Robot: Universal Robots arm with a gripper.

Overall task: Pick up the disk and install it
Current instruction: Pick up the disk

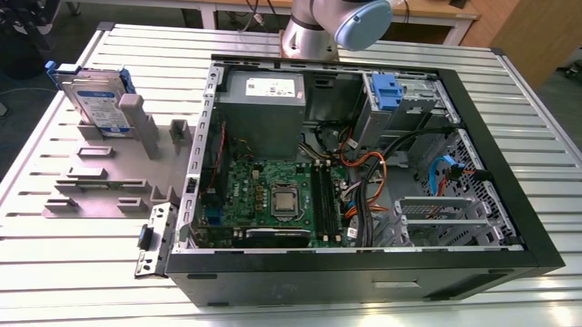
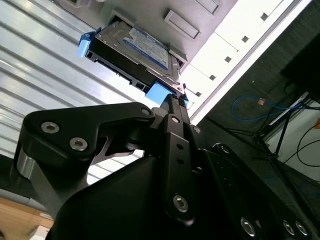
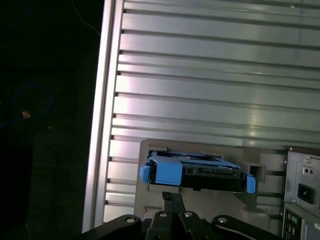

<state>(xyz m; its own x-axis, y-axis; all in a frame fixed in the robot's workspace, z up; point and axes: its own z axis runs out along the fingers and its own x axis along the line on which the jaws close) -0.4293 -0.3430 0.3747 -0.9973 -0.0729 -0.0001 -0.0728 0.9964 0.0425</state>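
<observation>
Disk (image 1: 95, 102): 1 flat silver metal rectangle with a white-and-blue label and a blue plastic bracket round its edges. In the exterior view it stands on edge in the grey fixture, at 10 o'clock from the computer case.

1 table (image 1: 73, 272) carries everything, its top made of long shiny ribbed aluminium slats. 1 computer case (image 1: 364, 276), a black box with its side open, lies at the middle. 1 arm (image 1: 337, 27), smooth silver metal with a rounded blue-grey cap, rises at 12 o'clock from the case. 1 fixture (image 1: 100, 184), a matte grey plate with raised blocks and slots, lies at 9 o'clock from the case.

Inside the case, 1 green motherboard (image 1: 264, 197) sits at 7 o'clock and 1 grey boxy power supply (image 1: 264, 109) at 11 o'clock. 1 bundle of orange and black cables (image 1: 364, 170) lies near the centre, and 1 small plain blue clip (image 1: 386, 92) sits at 1 o'clock.

1 gripper (image 2: 172, 100), black metal with bolted linkages, shows in both wrist views (image 3: 172, 196). Its jaws are closed together with nothing between them, and the disk (image 3: 200, 172) rests in the fixture beyond its tips.
</observation>
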